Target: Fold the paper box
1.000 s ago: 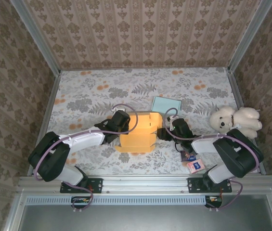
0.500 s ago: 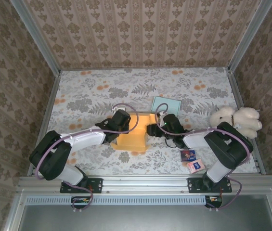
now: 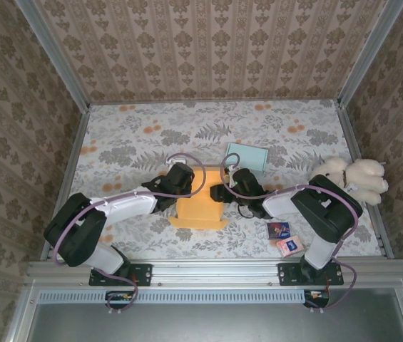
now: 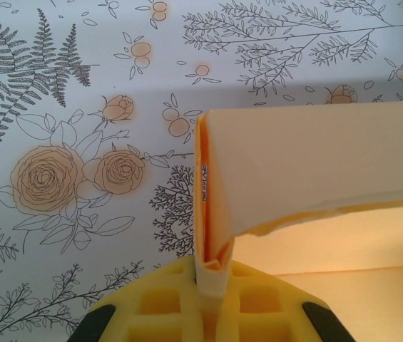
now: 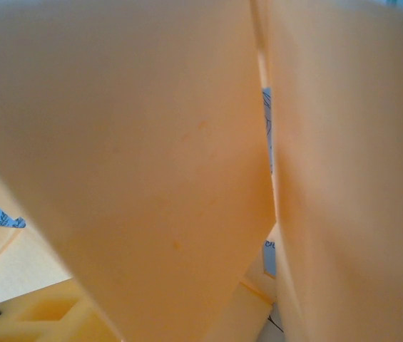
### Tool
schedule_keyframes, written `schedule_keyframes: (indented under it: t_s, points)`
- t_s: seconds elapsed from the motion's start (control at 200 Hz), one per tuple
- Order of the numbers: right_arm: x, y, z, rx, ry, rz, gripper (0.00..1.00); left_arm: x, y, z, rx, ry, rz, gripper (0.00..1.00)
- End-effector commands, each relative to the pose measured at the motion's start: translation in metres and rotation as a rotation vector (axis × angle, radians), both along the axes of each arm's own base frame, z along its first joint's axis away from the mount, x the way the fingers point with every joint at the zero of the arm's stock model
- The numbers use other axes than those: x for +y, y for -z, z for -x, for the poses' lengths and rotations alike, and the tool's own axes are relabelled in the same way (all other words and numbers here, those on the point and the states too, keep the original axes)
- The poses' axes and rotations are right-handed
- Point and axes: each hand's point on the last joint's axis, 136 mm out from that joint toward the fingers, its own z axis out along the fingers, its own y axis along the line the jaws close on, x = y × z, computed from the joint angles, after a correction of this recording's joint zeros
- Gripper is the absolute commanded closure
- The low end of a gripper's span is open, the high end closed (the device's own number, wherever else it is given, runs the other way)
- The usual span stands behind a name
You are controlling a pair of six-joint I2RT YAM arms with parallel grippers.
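Left gripper [image 4: 212, 281]: jaws together, clamped on a doubled side wall of the paper box [image 3: 200, 206], bottom centre of the left wrist view. Judgement: this pinch anchors the box and holds that wall folded upright so the other arm can work against it.

The box sits just below centre of the overhead frame, between the two wrists, on the floral table [image 3: 137, 135].

Right gripper [image 3: 219, 192] is against the box's right side. In its wrist view orange panels crowd the lens, with a narrow gap right of centre. Whether its jaws grip a panel or merely push: cannot tell. Likely purpose: pressing the right flap inward.

Teddy bear [image 3: 351, 178] at the right edge, well apart.
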Motion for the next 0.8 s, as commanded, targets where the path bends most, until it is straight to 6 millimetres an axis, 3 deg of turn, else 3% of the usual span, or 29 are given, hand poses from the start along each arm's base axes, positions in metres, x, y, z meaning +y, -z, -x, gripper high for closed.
schedule_keyframes:
  t_s: [0.0, 0.275, 0.575, 0.745, 0.795]
  points:
    - [0.007, -0.006, 0.009, -0.003, -0.031, -0.002, 0.41, 0.006, 0.026, 0.015, 0.098, 0.021, -0.068, 1.00]
    - [-0.013, -0.015, 0.017, -0.041, -0.008, 0.065, 0.40, 0.006, 0.029, 0.012, 0.107, 0.014, -0.077, 1.00]
    - [-0.021, -0.032, 0.024, -0.074, 0.001, 0.061, 0.39, 0.009, 0.031, 0.012, 0.107, 0.000, -0.078, 1.00]
    - [-0.039, -0.039, 0.028, -0.103, 0.039, 0.107, 0.39, 0.011, 0.031, 0.014, 0.104, -0.002, -0.073, 1.00]
    - [-0.044, -0.053, 0.029, -0.138, 0.055, 0.101, 0.38, 0.012, 0.030, 0.014, 0.100, -0.002, -0.073, 1.00]
